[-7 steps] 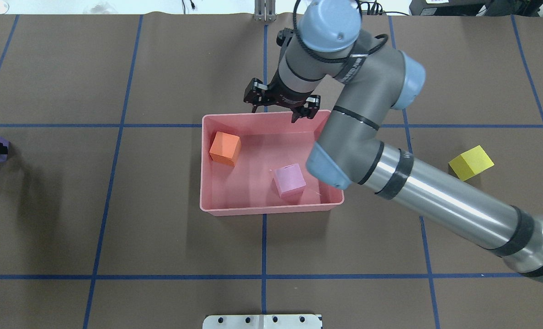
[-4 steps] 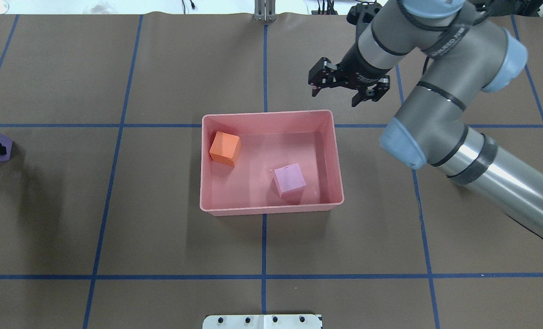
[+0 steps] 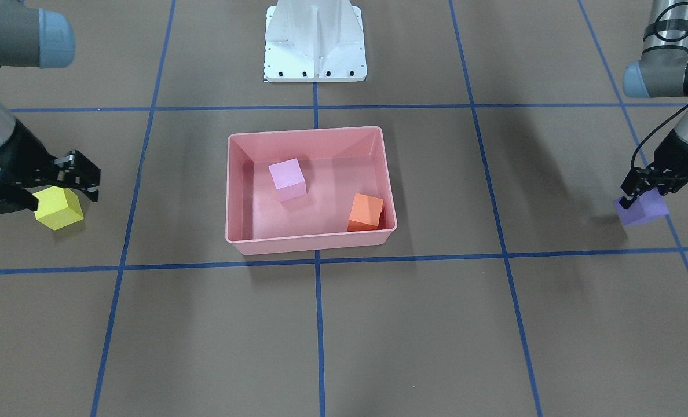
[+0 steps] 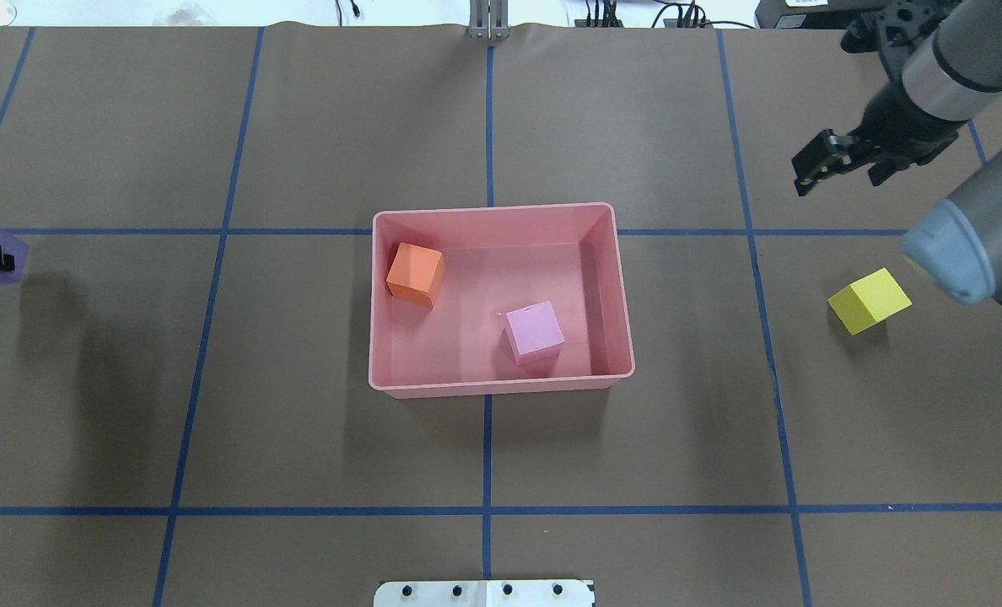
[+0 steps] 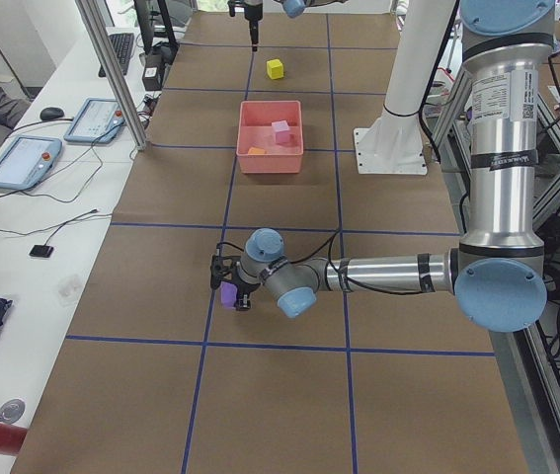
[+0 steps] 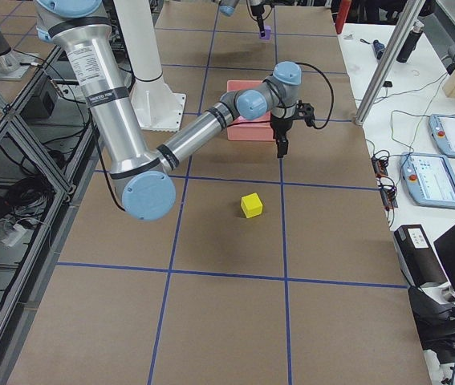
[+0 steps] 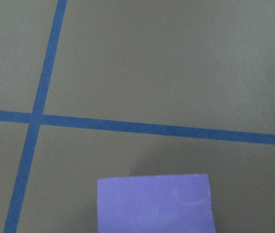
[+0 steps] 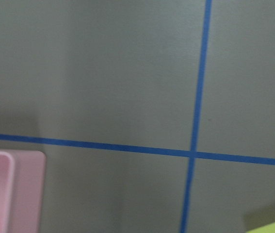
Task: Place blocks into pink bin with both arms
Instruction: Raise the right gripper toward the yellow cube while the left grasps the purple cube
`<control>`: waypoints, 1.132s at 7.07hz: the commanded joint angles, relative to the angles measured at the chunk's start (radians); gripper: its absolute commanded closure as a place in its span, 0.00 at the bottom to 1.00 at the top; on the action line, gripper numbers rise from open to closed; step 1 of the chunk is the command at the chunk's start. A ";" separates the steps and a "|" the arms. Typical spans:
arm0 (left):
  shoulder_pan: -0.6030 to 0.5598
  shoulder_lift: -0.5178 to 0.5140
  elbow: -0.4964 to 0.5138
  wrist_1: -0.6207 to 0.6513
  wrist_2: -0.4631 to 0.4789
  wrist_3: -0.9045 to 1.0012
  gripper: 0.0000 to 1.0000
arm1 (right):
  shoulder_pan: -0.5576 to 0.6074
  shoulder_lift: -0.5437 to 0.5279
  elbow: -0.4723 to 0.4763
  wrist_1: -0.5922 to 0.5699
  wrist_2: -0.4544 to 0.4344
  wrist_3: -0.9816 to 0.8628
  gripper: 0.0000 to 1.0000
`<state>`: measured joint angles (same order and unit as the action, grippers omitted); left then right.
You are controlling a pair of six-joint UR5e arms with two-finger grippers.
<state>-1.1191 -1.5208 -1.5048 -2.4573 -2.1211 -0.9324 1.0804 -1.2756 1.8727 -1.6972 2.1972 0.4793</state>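
**Inside the pink bin [image 4: 501, 388]: two blocks so far**

The orange block [image 4: 415, 274] and light pink block [image 4: 535, 333] lie inside. Far off, the left claw [image 3: 644, 196] pinches the purple block [image 3: 645, 213]. Wide open, the right claw [image 4: 838, 177] hangs near the yellow block [image 4: 870, 300]; line it up square first.

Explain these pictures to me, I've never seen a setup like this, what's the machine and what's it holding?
Two jointed robot arms work at a brown table gridded with blue tape. Cameras look from behind the robot, across the table, each end and each wrist. A pink bin holds an orange block and a pink block. The left gripper looks closed on a purple block. The right gripper is open and empty, up near a yellow block lying on the table.
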 commanded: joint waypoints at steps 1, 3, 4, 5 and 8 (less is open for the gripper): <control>-0.053 -0.062 -0.224 0.356 -0.053 -0.003 1.00 | 0.059 -0.137 0.006 0.011 -0.007 -0.206 0.01; -0.053 -0.152 -0.351 0.582 -0.053 -0.025 1.00 | 0.055 -0.180 -0.032 0.062 -0.010 -0.238 0.01; -0.032 -0.264 -0.362 0.625 -0.051 -0.155 1.00 | 0.049 -0.238 -0.058 0.167 -0.007 -0.234 0.01; 0.019 -0.345 -0.364 0.670 -0.042 -0.252 1.00 | 0.015 -0.246 -0.116 0.264 -0.005 -0.228 0.01; 0.233 -0.537 -0.365 0.821 0.151 -0.419 1.00 | -0.060 -0.229 -0.159 0.329 0.007 -0.212 0.01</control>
<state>-0.9719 -1.9544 -1.8706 -1.7340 -2.0420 -1.2913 1.0430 -1.5133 1.7178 -1.3855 2.1961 0.2559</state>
